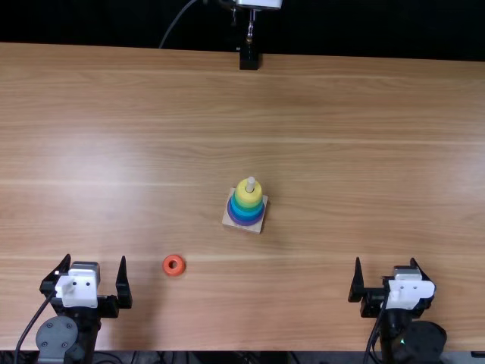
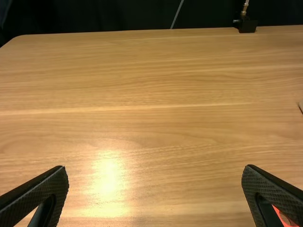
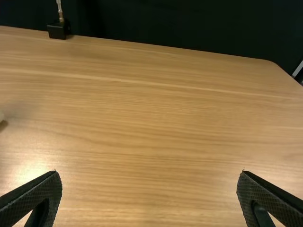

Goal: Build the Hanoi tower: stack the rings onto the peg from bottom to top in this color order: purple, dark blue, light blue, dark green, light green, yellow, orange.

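Orange ring (image 1: 167, 265) lies flat on the wooden table (image 1: 341, 114), just right of the left gripper (image 1: 95, 258), whose fingers stand spread. Right gripper (image 1: 386, 260): likewise spread. Tabletop separates the ring from both near edge (image 1: 242, 349) and ring tower (image 1: 246, 213).

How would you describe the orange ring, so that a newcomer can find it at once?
On the wooden table, in the top view, look near the edge where the arms come in. Just to the right of the left gripper lies a small flat ring. It is orange and lies alone, while the other rings sit stacked on the peg.
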### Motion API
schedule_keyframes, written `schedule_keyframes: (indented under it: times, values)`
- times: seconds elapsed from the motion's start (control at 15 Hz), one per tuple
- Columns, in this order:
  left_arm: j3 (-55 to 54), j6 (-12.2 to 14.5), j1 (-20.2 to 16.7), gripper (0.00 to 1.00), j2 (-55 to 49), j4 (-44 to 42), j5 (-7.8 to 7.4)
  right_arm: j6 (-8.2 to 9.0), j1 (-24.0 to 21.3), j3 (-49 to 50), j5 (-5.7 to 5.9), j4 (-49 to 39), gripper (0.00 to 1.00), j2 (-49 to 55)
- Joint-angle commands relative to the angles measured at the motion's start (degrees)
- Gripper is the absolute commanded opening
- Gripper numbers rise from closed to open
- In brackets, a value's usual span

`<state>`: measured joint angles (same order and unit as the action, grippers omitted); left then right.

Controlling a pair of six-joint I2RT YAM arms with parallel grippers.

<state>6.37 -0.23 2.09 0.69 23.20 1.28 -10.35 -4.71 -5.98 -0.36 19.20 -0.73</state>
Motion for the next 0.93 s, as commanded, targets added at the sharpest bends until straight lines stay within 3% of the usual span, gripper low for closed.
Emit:
schedule_keyframes:
  times: [0.0,0.07,0.2,0.87]
  values:
    - [-6.4,0.2,-0.5,1.0,-0.7,4.2,-0.22,0.22,-1.5,5.0,1.31,1.3,1.0,0.7]
    - [-6.4,0.2,-0.5,1.0,-0.7,4.2,-0.22,0.33,-1.8,5.1,1.31,1.2,1.0,0.7]
    - [-6.4,0.2,-0.5,1.0,-0.7,4.2,-0.12,2.76,-2.0,5.0,0.68,1.1,1.0,0.7]
    - [-6.4,0.2,-0.6,1.0,-0.7,4.2,-0.22,2.76,-2.0,5.1,0.78,1.2,1.0,0.7]
